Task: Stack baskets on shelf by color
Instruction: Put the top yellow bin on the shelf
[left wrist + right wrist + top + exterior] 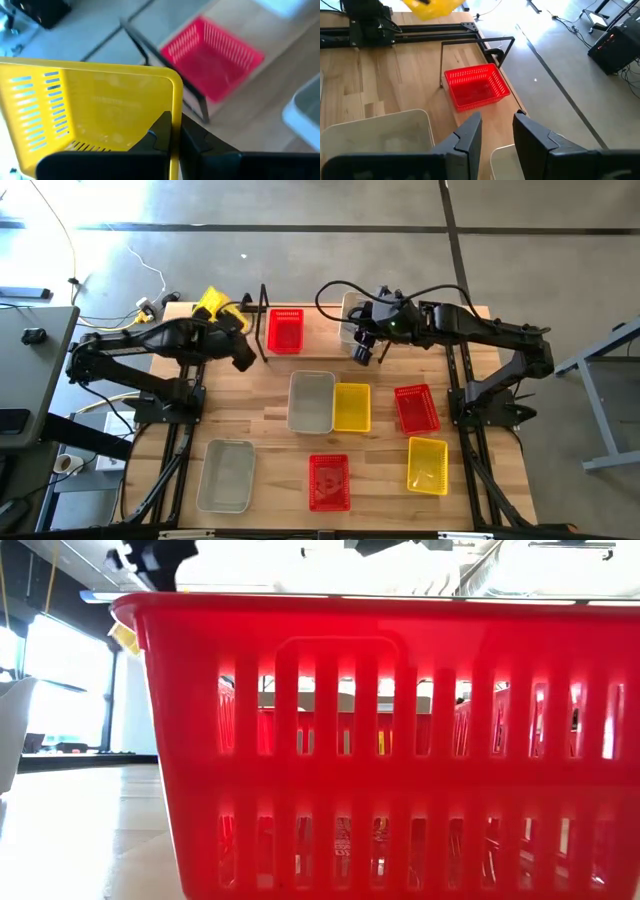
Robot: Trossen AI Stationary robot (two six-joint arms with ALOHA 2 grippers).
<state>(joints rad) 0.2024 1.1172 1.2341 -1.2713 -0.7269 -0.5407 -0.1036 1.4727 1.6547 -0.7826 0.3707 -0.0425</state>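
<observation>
My left gripper (175, 127) is shut on a yellow basket (213, 305) held in the air over the table's far left corner, left of the black wire shelf (262, 312). One red basket (285, 330) rests by its base on the shelf (490, 47). My right gripper (497, 132) hangs open over the far middle of the table, right of the red basket (476, 87), with nothing between its fingers. A grey-white basket (349, 315) lies partly hidden under that arm. My left gripper pinches the yellow basket's rim and wall (175, 107) near a corner. One finger (159, 131) is inside the basket and the other (196, 140) is outside. The basket is lifted clear of the table and tilted, its open side toward the wrist camera.
On the table's near half lie a grey-white basket (311, 400), a yellow one (351, 406), a red one (416, 408), another yellow (427, 465), another red (329, 481) and a grey-white one (226, 475). A red basket (380, 740) fills the low view.
</observation>
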